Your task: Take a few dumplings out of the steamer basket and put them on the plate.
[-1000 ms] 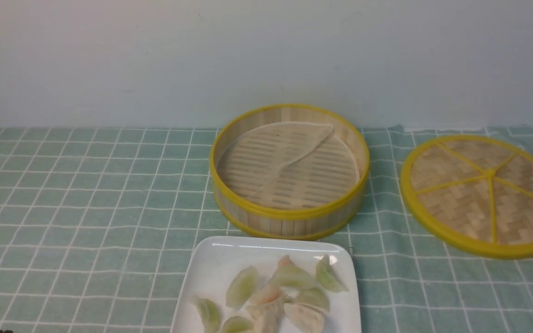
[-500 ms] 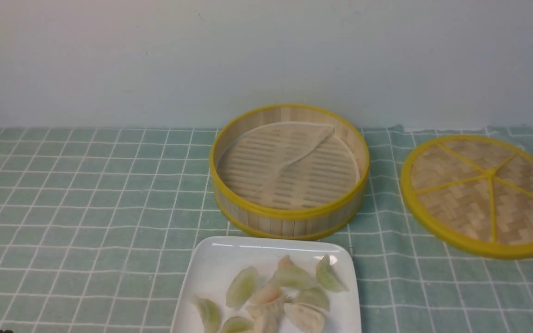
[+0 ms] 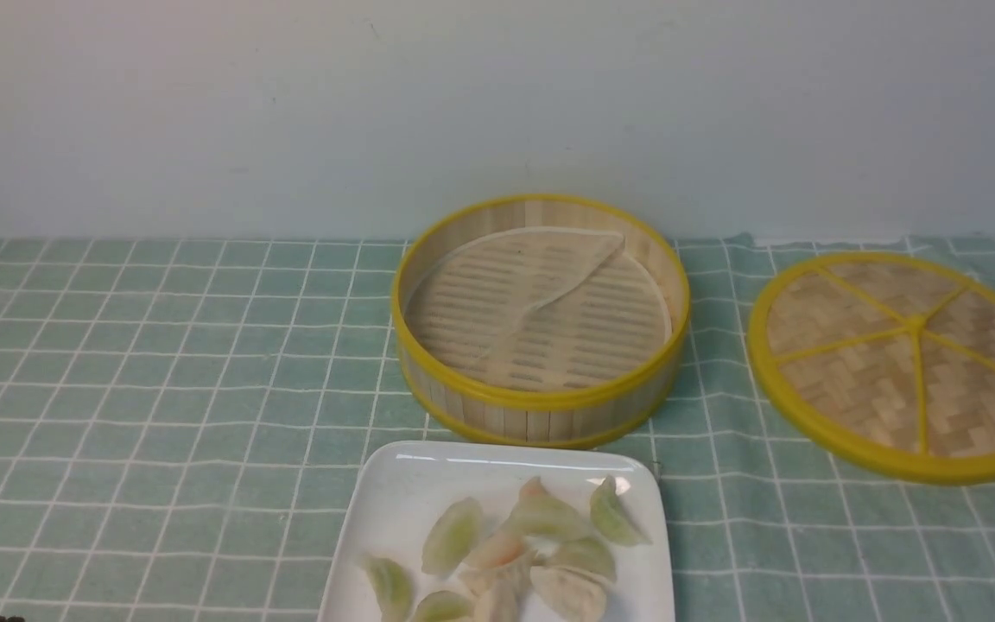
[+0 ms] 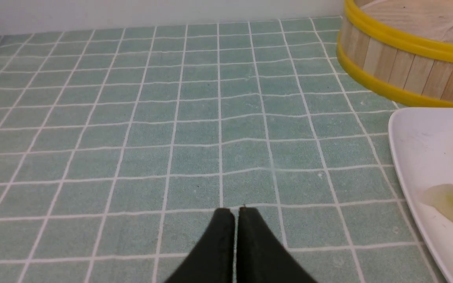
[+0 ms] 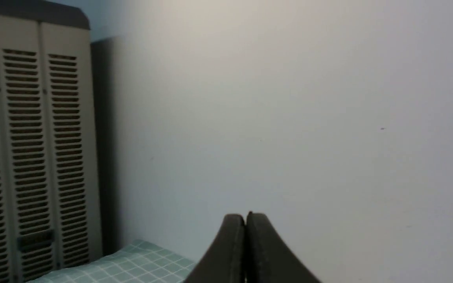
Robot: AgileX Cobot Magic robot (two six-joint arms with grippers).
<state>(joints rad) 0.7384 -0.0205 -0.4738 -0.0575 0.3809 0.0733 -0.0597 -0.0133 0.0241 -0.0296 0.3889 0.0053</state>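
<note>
Tablecloth [image 4: 171,118]: plate [image 4: 419,149] beside left gripper [image 4: 235,214].

Glossy white plate [image 3: 394,501] with translucent, slick-looking dumplings [image 3: 541,518], steamer basket [image 3: 541,410] of matt bamboo slats with shiny yellow rims, woven bamboo lid [image 3: 869,380], and soft matt checked cloth [image 3: 161,389] over the desk.

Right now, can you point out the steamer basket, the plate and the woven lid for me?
steamer basket [image 3: 541,402]: front view, near yellow rim.
plate [image 3: 411,484]: front view, bare white corner.
woven lid [image 3: 916,324]: front view, hub where the yellow spokes meet.
</note>
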